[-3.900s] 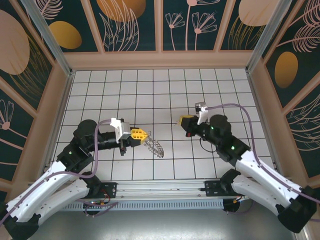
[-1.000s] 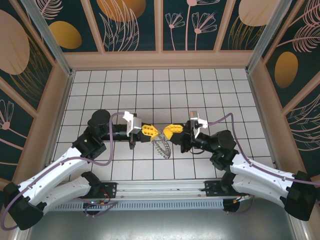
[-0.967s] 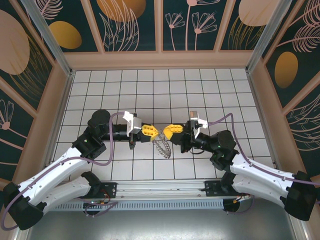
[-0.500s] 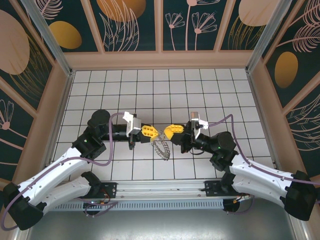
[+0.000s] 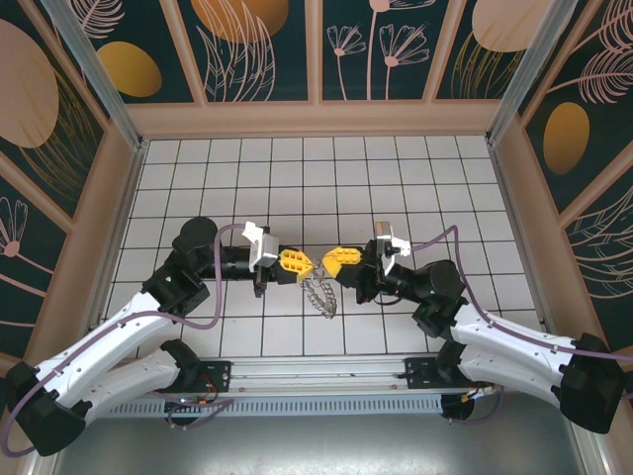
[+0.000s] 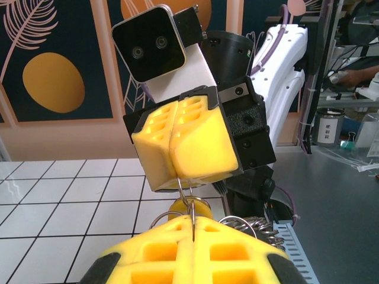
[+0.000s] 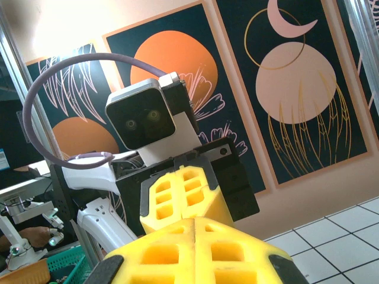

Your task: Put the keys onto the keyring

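Observation:
My left gripper and right gripper nearly meet tip to tip over the middle of the tiled floor, both shut. The grey scalloped keyring hangs just below where they nearly meet. In the left wrist view my left gripper pinches a thin wire loop of the keyring, and the right gripper above it pinches another loop linked to it. Behind the loops hangs a small yellowish rounded piece, possibly the key. Coiled grey metal lies to its right. The right wrist view has my right gripper close to the left gripper.
The white tiled floor is walled by a wooden rim and patterned panels. A metal rail runs along the near edge between the arm bases. Both forearms angle in from the bottom corners.
Both arms have stayed tip to tip with their fingers shut. The hanging keyring has swayed slightly under them.

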